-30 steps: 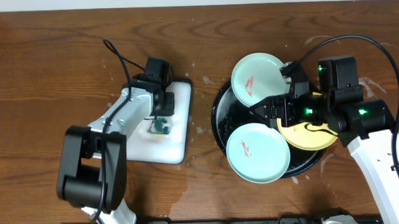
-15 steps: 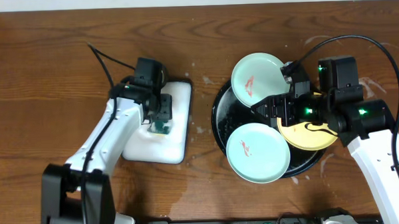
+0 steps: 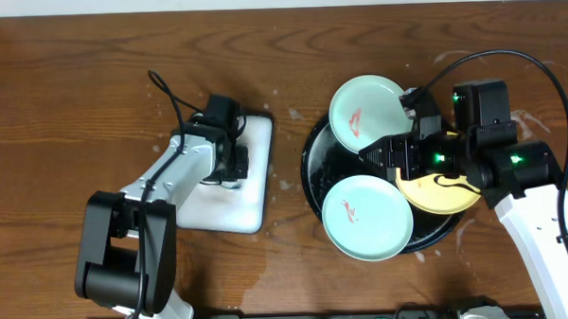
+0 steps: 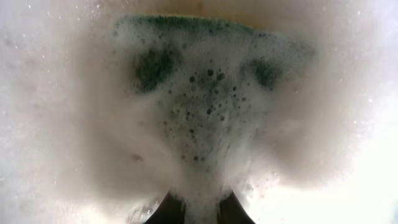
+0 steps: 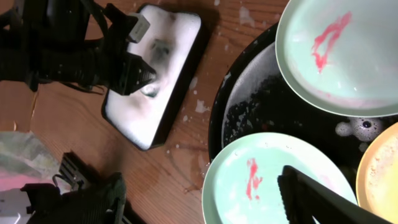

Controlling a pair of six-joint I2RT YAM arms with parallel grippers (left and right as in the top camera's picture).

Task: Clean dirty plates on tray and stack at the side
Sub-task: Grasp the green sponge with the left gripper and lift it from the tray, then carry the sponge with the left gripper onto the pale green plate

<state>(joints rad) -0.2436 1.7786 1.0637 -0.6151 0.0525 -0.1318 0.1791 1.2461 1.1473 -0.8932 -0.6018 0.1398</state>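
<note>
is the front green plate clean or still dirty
dirty: the front green plate shows a red smear near its middle

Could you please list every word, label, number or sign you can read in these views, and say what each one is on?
None: no view shows any readable text.
The mint plates carry only red smears, not writing.
The yellow plate, black tray, white tray and sponge show foam but no print.
Any marking on the arms is too small to read.
</note>
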